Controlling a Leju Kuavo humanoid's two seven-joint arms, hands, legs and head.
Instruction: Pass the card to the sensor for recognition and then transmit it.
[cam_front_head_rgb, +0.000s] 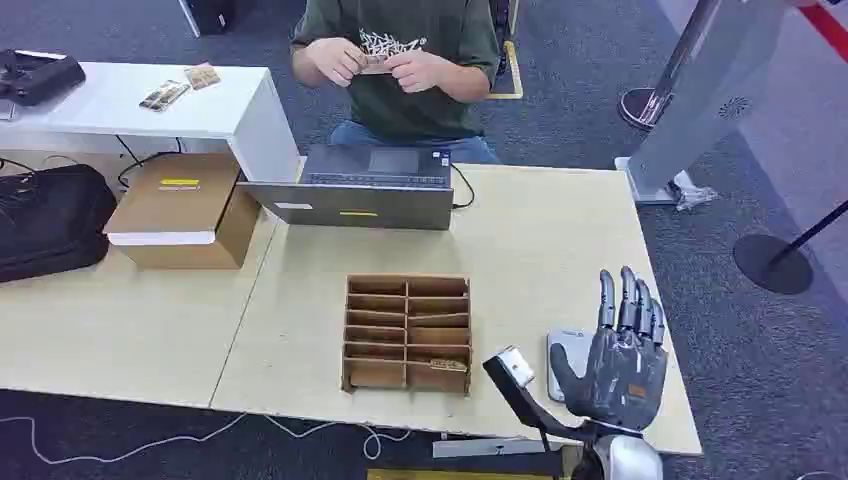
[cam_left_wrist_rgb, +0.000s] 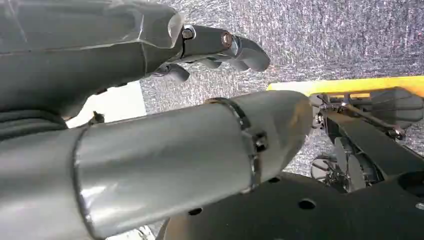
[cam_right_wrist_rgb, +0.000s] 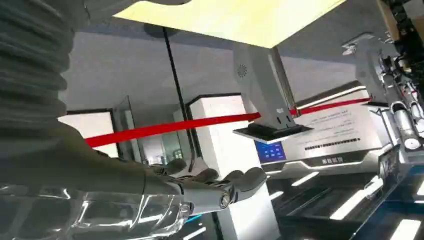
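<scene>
The right robot hand stands upright at about 5 o'clock on the tabletop, fingers straight and slightly apart, palm empty. It looks held ready to receive something, since it hovers just over a small grey pad that I take for the sensor, with a black bracket rising just beside it. The left robot hand shows in its wrist view hanging over grey carpet, fingers open and nearly straight, holding nothing.

The card is not with the robot. A person seated at 12 o'clock holds what looks like it between both hands, probably preparing to give it over. So the task seems at its start: the card must reach the raised hand before it can be shown to the sensor.

A brown divided box sits at 6 o'clock, near the hand, most likely to keep cards sorted by slot; something small lies in its lowest right slot. A laptop stands open toward the person at 12 o'clock. A cardboard box rests at 10 o'clock, beside a black bag.

The tabletop is pale wood, two boards butted together. A white side table at 11 o'clock carries more cards. The floor is grey carpet, with a grey kiosk at 2 o'clock.
</scene>
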